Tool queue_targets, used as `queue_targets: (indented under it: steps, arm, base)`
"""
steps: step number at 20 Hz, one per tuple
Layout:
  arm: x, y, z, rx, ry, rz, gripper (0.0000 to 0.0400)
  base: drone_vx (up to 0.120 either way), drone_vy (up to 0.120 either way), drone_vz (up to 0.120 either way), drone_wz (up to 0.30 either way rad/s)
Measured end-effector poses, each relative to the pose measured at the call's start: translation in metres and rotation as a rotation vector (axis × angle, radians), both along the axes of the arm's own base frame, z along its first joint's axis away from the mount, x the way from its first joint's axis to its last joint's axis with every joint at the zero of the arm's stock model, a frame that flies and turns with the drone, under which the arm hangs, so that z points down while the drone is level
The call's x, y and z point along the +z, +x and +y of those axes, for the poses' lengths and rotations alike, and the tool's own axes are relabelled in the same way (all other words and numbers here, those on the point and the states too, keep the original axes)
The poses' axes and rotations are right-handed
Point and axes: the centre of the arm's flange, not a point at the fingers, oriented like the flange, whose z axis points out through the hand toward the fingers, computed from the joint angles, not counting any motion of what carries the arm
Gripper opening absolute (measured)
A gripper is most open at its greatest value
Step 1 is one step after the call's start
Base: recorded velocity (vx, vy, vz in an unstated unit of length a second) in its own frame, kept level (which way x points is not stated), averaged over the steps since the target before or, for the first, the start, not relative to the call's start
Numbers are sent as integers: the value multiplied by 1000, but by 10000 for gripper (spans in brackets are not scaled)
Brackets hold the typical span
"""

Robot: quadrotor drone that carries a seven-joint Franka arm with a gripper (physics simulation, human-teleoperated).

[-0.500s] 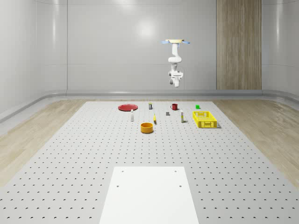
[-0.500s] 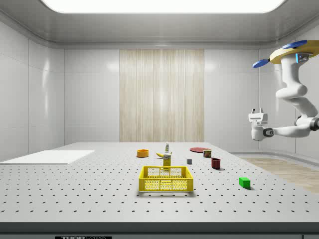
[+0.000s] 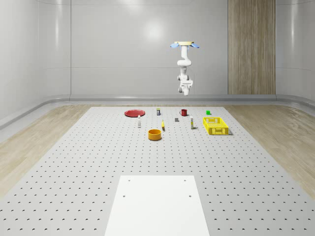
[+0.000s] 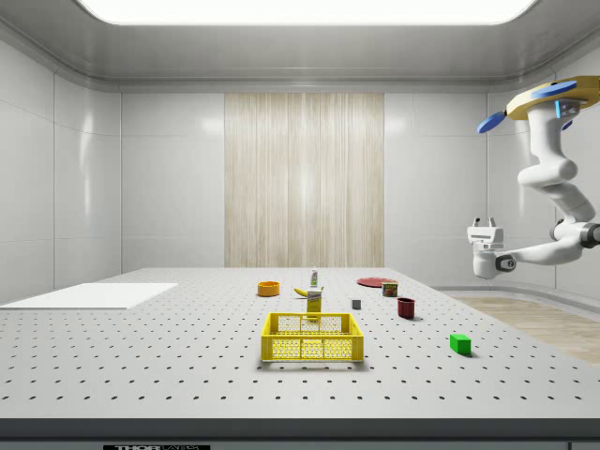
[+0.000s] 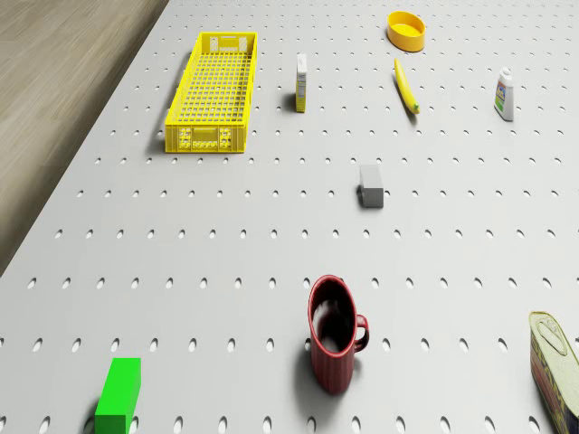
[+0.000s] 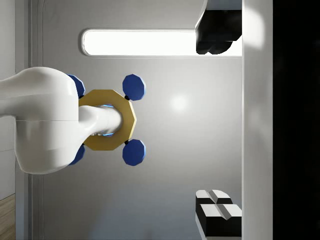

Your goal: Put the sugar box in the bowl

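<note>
A sugar box (image 5: 301,82) stands upright on a grey perforated table (image 3: 98,162), its long axis vertical and its narrow top pointing at the ceiling. It is a slim, tall carton, yellow on its lower part and white towards the top. It stands just beside one long side of a yellow mesh crate (image 5: 213,90), not touching it, between the crate and a banana (image 5: 406,86) that lies flat. The orange bowl (image 5: 406,30) sits well apart from the box, beyond the banana, and is empty.

The drone (image 4: 553,97) hovers high in the air at the far end of the table in the whole-scene view, above and beyond a red mug (image 5: 333,333). Its white arm hangs down and curls back up, so the gripper (image 4: 483,222) points at the ceiling, far above the table. In the wrist view the two fingers (image 6: 217,212) stand wide apart with nothing between them.

Near the mug lie a green block (image 5: 118,393), a small grey block (image 5: 371,185) and a can (image 5: 556,362).
</note>
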Motion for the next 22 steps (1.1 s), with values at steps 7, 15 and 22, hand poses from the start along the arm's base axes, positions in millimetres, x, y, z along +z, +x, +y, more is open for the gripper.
queue_targets:
  steps: [7, 15, 22]
  arm:
    - [21, 2, 0, 0, 0, -5, 400]
    - [26, 2, 0, 0, 0, -12, 400]
    - [27, 1, 0, 0, -1, -17, 400]
  base:
    - [120, 0, 0, 0]
    - [120, 0, 0, 0]
    - [120, 0, 0, 0]
